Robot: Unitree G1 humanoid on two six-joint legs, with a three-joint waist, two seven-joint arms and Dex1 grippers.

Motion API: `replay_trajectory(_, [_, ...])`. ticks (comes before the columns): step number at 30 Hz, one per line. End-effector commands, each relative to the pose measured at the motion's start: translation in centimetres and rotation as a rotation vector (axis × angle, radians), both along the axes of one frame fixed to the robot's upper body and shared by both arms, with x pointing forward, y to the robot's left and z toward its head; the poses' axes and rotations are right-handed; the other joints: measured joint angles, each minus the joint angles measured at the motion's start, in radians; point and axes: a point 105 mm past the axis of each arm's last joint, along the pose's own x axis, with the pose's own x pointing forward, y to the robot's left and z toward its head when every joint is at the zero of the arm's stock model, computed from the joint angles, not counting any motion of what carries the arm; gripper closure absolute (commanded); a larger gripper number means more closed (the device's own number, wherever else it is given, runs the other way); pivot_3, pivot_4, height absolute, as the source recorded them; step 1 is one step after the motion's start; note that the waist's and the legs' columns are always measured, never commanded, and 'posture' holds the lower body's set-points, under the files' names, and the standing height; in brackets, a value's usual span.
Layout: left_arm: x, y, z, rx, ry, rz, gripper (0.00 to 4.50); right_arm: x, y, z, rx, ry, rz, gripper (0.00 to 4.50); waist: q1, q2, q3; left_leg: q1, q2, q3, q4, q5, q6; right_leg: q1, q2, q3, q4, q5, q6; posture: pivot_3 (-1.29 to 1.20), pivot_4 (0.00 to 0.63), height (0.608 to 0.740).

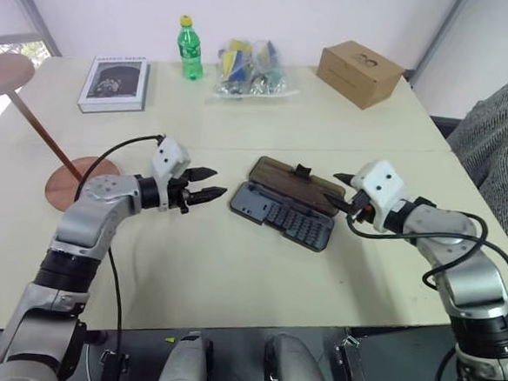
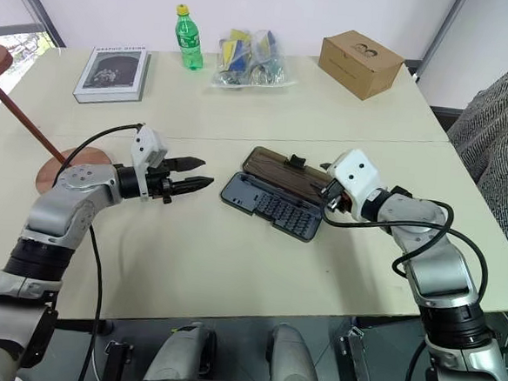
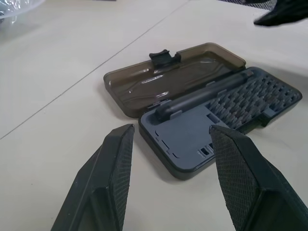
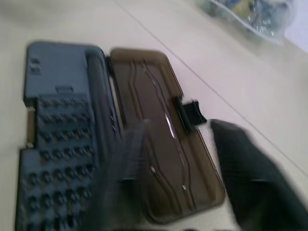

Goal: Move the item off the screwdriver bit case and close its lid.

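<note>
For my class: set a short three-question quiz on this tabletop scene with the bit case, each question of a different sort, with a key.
1. True or false: the lid of the screwdriver bit case is shut.
2. Where does the wooden stand rest? A) on the case B) on the table, off to the robot's left of the case C) on the grey book
3. Fill in: the left gripper points toward the case with its fingers ____.

Key
1. False: the lid lies open flat beside the bit tray.
2. B: its base sits on the table, clear of the case.
3. Open: the left wrist view shows a gap between its fingers, with nothing held.
</note>
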Motion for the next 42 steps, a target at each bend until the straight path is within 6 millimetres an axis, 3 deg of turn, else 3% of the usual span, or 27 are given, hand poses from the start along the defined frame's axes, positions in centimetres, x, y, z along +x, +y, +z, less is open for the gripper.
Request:
replay_trajectory(1, [-0.1, -0.2, 1.2, -0.002, -0.049, -0.006, 1.92, 0.3, -0.3, 1.4, -0.030, -0.058, -0.003, 0.55, -0.001, 0.000, 0.000, 0.000, 0.000, 0.000, 0.000, 0.000, 0.000, 0.000, 0.000, 0.000, 0.000, 0.000, 0.000, 0.00, 0.150, 0.740])
replay_trajectory(2, [-0.1, -0.3, 1.2, -0.002, -0.049, -0.008, 1.92, 0.3, -0.3, 1.4, -0.032, -0.057, -0.002, 0.04, -0.001, 0.000, 0.000, 0.000, 0.000, 0.000, 0.000, 0.000, 0.000, 0.000, 0.000, 0.000, 0.000, 0.000, 0.000, 0.00, 0.150, 0.740])
replay_trajectory(8, [-0.1, -0.6, 1.1, 0.001, -0.049, -0.024, 1.92, 1.8, -0.8, 0.9, 0.004, -0.030, -0.046, 0.04, -0.001, 0.000, 0.000, 0.000, 0.000, 0.000, 0.000, 0.000, 0.000, 0.000, 0.000, 0.000, 0.000, 0.000, 0.000, 0.00, 0.150, 0.740])
replay_trajectory(13, [0.0, -1.3, 0.9, 0.008, -0.053, -0.049, 1.92, 4.7, -1.3, -0.1, 0.066, 0.043, -0.113, 0.04, -0.003, 0.000, 0.000, 0.000, 0.000, 0.000, 0.000, 0.000, 0.000, 0.000, 0.000, 0.000, 0.000, 0.000, 0.000, 0.00, 0.150, 0.740])
replay_trajectory(20, [0.0, -1.9, 0.7, 0.016, -0.062, -0.064, 1.92, 7.6, -2.6, -1.7, -0.057, 0.188, -0.115, 0.04, -0.002, 0.001, 0.001, 0.000, 0.000, 0.001, 0.000, 0.000, 0.000, 0.000, 0.000, 0.000, 0.000, 0.000, 0.000, 0.00, 0.150, 0.740])
replay_trajectory(34, [-0.3, -1.8, 0.2, 0.020, -0.077, -0.034, 1.92, 8.9, -3.9, -3.1, -0.076, 0.375, -0.100, 0.04, -0.006, 0.001, 0.001, 0.000, 0.000, 0.000, 0.000, 0.000, 0.000, 0.000, 0.000, 0.000, 0.001, 0.000, 0.000, 0.00, 0.150, 0.740])
replay_trajectory(37, [-0.2, -1.8, 0.2, 0.020, -0.080, -0.027, 1.92, 9.0, -3.8, -3.1, -0.079, 0.382, -0.094, 0.82, -0.006, 0.001, 0.001, 0.000, 0.000, 0.001, 0.000, 0.000, 0.000, 0.000, 0.000, 0.000, 0.001, 0.000, 0.000, 0.00, 0.150, 0.740])
replay_trajectory(42, [-0.2, -1.7, 0.1, 0.024, -0.083, -0.017, 1.92, 9.1, -3.4, -3.2, -0.078, 0.391, -0.074, 3.46, -0.005, 0.001, 0.001, 0.000, 0.000, 0.001, 0.000, 0.000, 0.000, 0.000, 0.000, 0.000, 0.001, 0.000, 0.000, 0.00, 0.150, 0.740])
